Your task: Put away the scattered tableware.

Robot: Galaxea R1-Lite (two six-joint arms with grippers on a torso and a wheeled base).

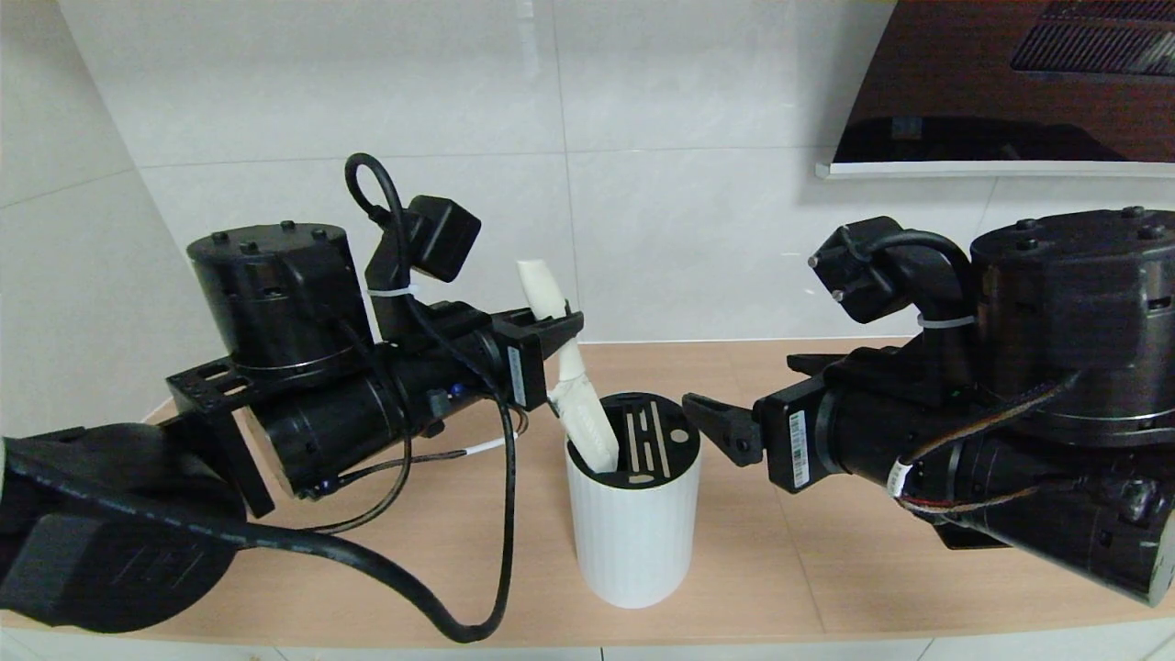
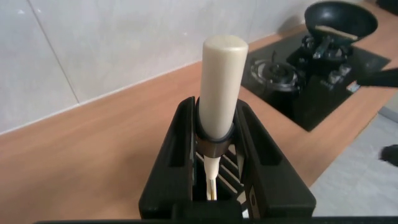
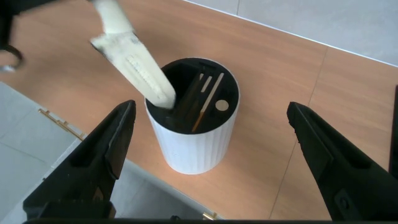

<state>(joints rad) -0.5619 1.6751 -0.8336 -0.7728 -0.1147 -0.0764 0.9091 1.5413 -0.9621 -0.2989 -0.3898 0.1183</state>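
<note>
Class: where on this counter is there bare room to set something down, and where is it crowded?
The counter is bare right of the white holder toward the front edge, and behind it up to the tiled wall. Crowded over the holder: the left gripper holds a cream utensil in it, and the right gripper stands close, jaws open.

Bright, even, diffuse light, faint soft shadow at holder (image 1: 633,542) base on counter (image 1: 441,560), mild sheen on tiles (image 1: 716,119), reflections in hood (image 1: 973,101), lines bowed toward head-view edges.
</note>
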